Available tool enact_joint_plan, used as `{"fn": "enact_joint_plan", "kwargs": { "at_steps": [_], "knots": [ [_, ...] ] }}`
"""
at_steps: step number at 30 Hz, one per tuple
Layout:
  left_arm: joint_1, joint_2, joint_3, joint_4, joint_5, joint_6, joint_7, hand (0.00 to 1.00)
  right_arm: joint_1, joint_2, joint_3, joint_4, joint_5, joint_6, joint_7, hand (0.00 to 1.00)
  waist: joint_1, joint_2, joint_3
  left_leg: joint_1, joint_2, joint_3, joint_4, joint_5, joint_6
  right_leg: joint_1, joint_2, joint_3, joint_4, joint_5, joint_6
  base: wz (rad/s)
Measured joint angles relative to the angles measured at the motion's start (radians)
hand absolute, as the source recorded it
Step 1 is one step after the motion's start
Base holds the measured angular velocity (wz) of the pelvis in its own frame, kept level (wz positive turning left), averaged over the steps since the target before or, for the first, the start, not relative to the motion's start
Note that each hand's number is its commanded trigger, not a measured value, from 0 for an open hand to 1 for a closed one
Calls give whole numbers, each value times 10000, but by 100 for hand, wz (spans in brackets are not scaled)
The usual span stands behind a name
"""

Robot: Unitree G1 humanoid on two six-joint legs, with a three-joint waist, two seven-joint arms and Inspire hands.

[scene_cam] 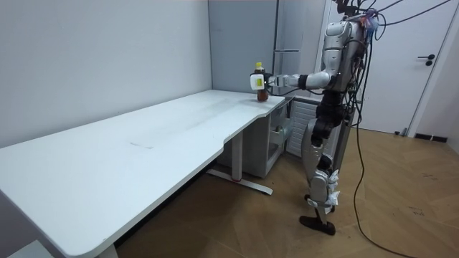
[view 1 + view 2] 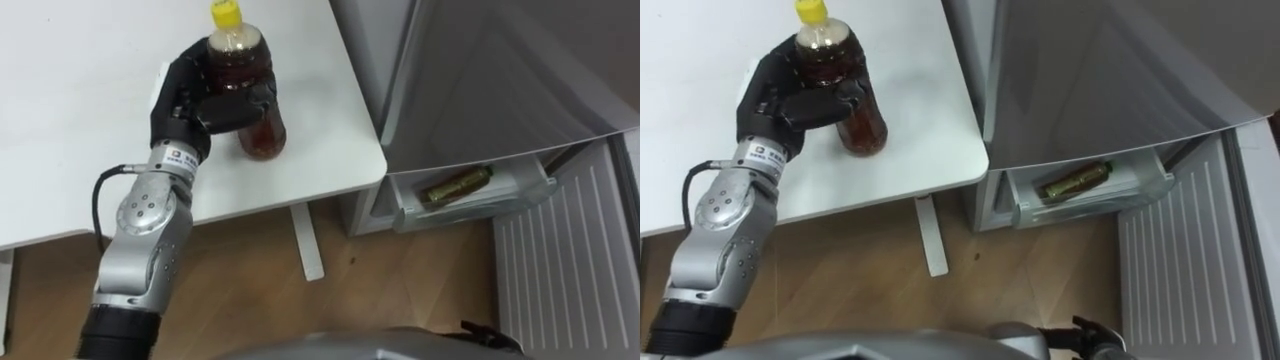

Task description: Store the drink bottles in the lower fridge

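Observation:
A bottle of brown drink (image 2: 262, 130) with a yellow cap stands upright at the white table's (image 2: 80, 120) near right corner. My left hand (image 2: 195, 100) is closing on it, with dark fingers wrapped round its upper body from the left. In the room view I stand beside the fridge with my left arm stretched out to the bottle (image 1: 260, 84) over the table corner. Whether its base touches the tabletop I cannot tell. A second bottle (image 2: 455, 185) lies on its side in the open lower fridge drawer (image 2: 470, 212).
The grey fridge (image 2: 480, 70) stands right of the table, close to its edge. A ribbed white panel (image 2: 560, 280) sits at the lower right beside the drawer. Wooden floor and a table leg (image 2: 305, 240) lie between me and the fridge.

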Motion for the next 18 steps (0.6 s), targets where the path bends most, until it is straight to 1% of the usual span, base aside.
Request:
{"fn": "enact_joint_plan", "kwargs": {
  "at_steps": [3, 8, 11, 14, 16, 18],
  "knots": [
    [-59, 9, 5, 175, 4, 49, 31, 100, -22, 1, 1, -3, 1, 0, 36, 0, -100, 1, 18, 1, 1, 2, -1, 0, 0, -10, 10, 30, 2, 0, 0, -1],
    [-132, 25, -45, 200, 8, 102, -30, 100, -106, -1, 24, 34, -5, 82, 63, 0, -102, -27, 43, -43, 2, 27, -4, 0, 0, -74, 16, 71, 5, 1, -1, -2],
    [-130, 31, -175, 212, 93, 355, -109, 100, -162, -3, 92, 56, 0, 202, 52, 0, -79, -59, 63, -61, 3, 49, -4, 0, 0, -86, 16, 88, -3, 1, -1, 0],
    [-133, 32, -177, 211, 105, 405, -228, 100, -200, -11, 97, 64, -3, 226, 34, 0, -93, -53, 59, -64, 2, 82, 0, 0, 0, -90, 16, 116, -12, 1, -1, -2],
    [-132, 33, -192, 212, 104, 518, -236, 100, -196, -10, 109, 65, 2, 237, 26, 0, -108, -54, 59, -65, 2, 84, 0, 0, 0, -91, 20, 127, -17, 1, -1, 0],
    [-145, 33, -300, 206, 97, 631, -261, 100, -191, -11, 148, 63, 22, 256, -10, 0, -114, -30, 37, -88, 1, 92, 11, 0, 0, -94, 17, 115, -24, 2, 0, 0]
  ]
}}
